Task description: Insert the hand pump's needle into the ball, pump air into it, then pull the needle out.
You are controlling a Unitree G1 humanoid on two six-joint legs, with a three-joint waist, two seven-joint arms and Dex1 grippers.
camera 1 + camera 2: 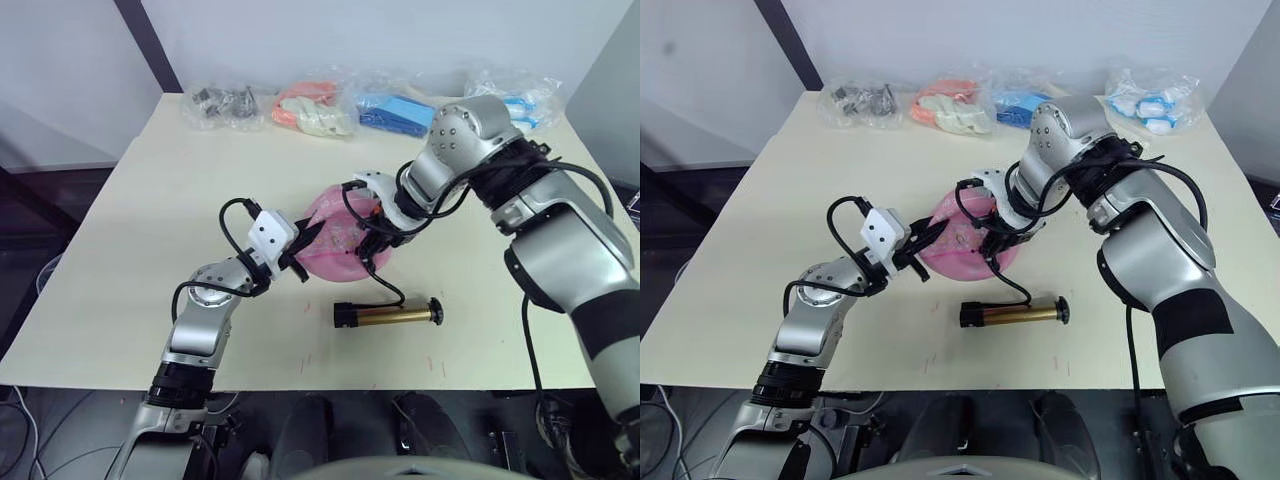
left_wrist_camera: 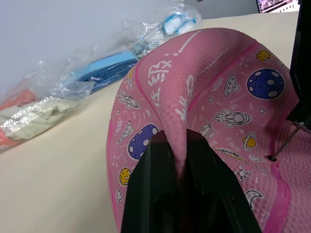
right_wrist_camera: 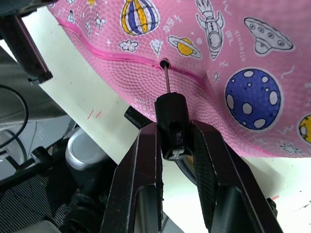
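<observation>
While the left tool (image 1: 296, 252) pinches a fold of the sagging ball (image 1: 340, 240) mid-worktop (image 1: 120, 260), the right tool (image 3: 174, 145), clamped on the needle (image 3: 166, 80) fitting, should push straight along the pin into the ball's valve hole; the hand pump (image 1: 388, 314) lies just beside the ball.

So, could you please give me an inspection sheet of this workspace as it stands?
Surface: pale table, faint red marks near the front edge.
Job's things: pink ball sagging, mid-table; needle tip at the ball's valve hole; pump lying in front of the ball.
Clutter: four bagged items along the far edge.
Grippers: left gripper pinches a fold of the ball; right gripper holds the needle's black fitting.
Cables: thin black hose from pump to needle.
Surroundings: grey wall, dark floor.
</observation>
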